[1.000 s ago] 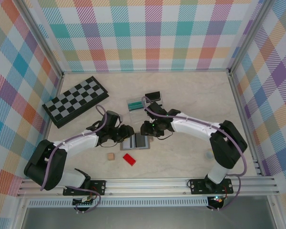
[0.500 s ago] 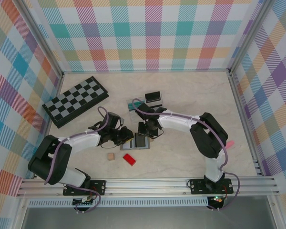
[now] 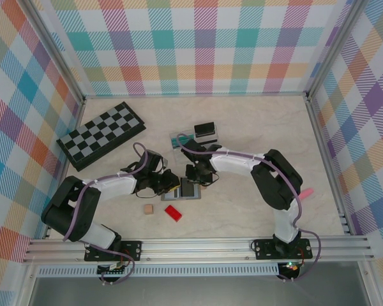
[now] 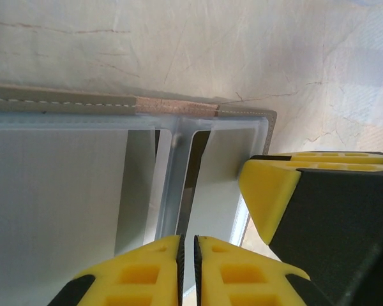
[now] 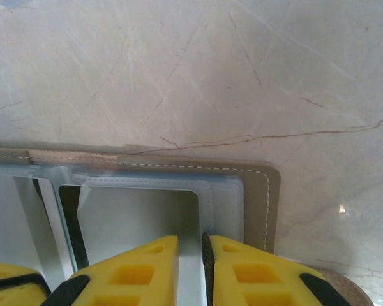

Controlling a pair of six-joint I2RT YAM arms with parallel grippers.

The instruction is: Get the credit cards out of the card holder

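The grey card holder (image 3: 187,189) lies open on the table, with pale clear sleeves (image 5: 140,217) inside a stitched border (image 4: 64,107). My left gripper (image 3: 172,182) stands at its left half; its pads (image 4: 187,245) are pinched on a thin sleeve edge by the centre fold. Over the right half, my right gripper (image 3: 195,178) has its jaws (image 5: 190,245) shut on a pale sleeve strip near the outer edge. I cannot tell whether a card lies in that strip. A black card (image 3: 205,131) and a clear-teal card (image 3: 180,139) lie on the table behind the holder.
A folded chessboard (image 3: 101,134) lies at the back left. In front of the holder are a red block (image 3: 173,212) and a small wooden cube (image 3: 149,209). A small pink thing (image 3: 306,192) shows at the right, beside the right arm.
Both grippers have closed down from partly open onto the holder's sleeves. The right arm folded in and its gripper came down over the holder; the left gripper edged down.
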